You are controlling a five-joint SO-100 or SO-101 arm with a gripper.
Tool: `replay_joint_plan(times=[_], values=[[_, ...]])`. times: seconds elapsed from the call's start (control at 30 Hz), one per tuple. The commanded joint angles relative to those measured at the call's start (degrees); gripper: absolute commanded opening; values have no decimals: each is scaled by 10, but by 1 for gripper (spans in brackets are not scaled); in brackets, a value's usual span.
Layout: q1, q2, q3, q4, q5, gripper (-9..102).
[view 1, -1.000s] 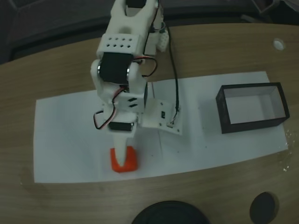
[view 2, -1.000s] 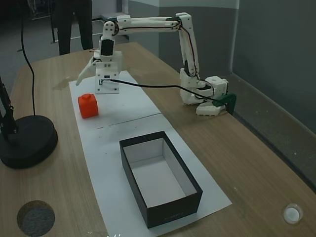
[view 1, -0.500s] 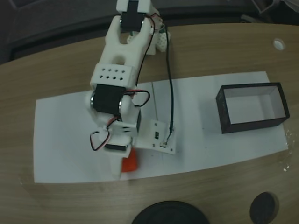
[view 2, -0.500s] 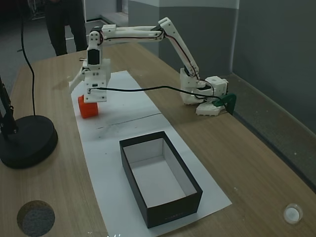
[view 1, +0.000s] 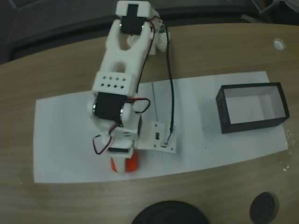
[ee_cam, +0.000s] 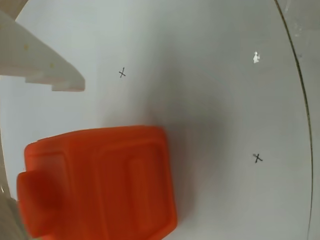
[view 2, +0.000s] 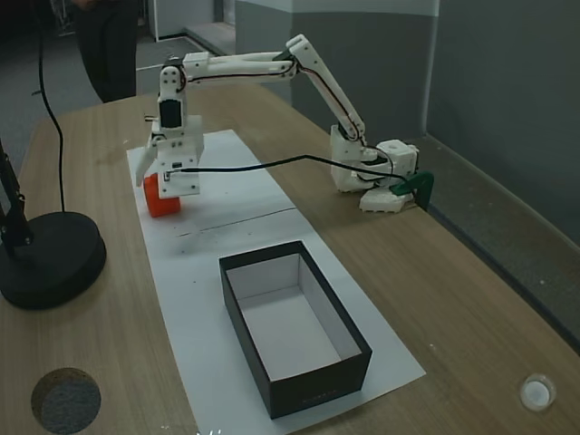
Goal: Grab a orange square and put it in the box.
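Right under the wrist camera sits the orange square (ee_cam: 100, 182), flat on the white paper sheet (ee_cam: 210, 90), with one pale finger (ee_cam: 40, 62) angling in from the upper left and another sliver of finger at the lower left edge. So the gripper (view 1: 122, 164) is spread around the cube, jaws apart and not pressing it. Over in a fixed view the white arm (view 2: 245, 63) reaches out and hangs down onto the orange square (view 2: 161, 198). Nearer that camera, well apart from the cube, stands the box (view 2: 294, 326) on the same sheet, and the wooden table (view 2: 471, 299) stretches off beyond.
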Motion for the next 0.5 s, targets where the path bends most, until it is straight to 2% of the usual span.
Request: replay_joint_plan(times=[0.0,0.2,0.37,0.47], values=[[8,-4,-32,-6,-1,36],[11,-23,-32,-25,-2,33],[11,-19,-33,-25,-3,13],[9,-18,-33,-25,-18,10]])
